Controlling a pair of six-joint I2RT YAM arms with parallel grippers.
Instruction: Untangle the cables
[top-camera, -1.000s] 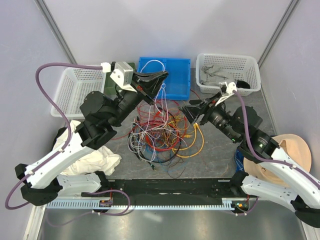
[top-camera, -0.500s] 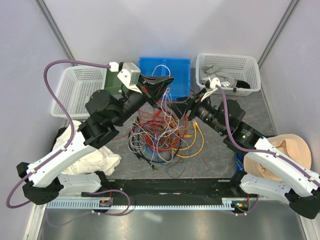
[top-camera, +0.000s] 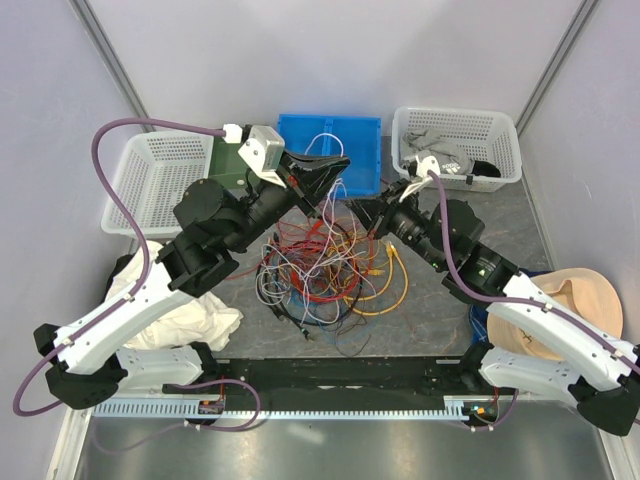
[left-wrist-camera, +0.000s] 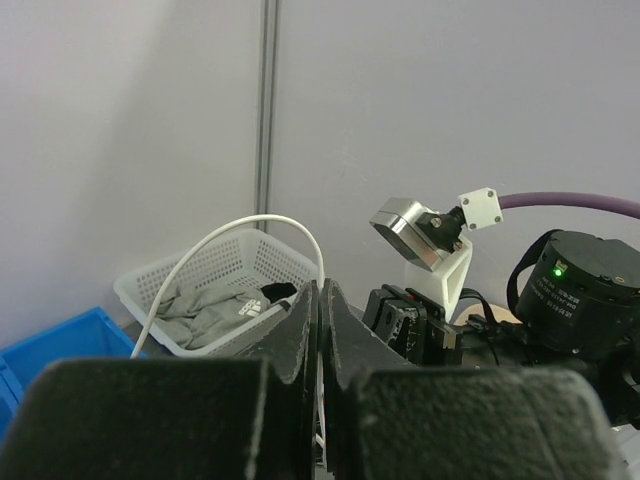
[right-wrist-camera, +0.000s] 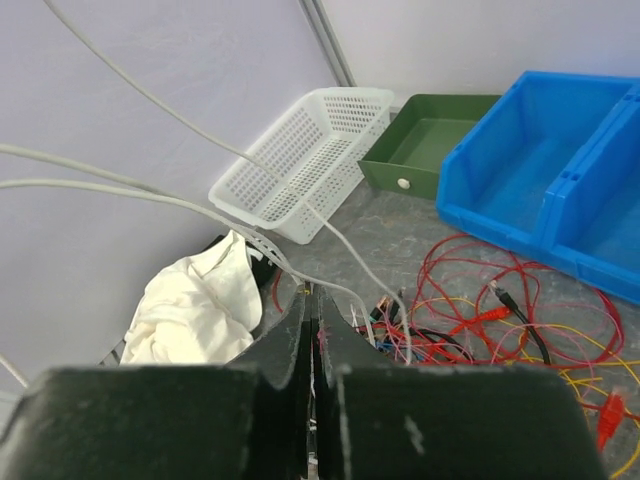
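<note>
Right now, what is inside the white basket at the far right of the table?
A crumpled grey cloth lies in the white basket, with a black item near its right end. Whatever lies beneath the cloth is covered.

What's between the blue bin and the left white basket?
A green tray; the right wrist view shows it clearly between blue bin and white basket.
</note>
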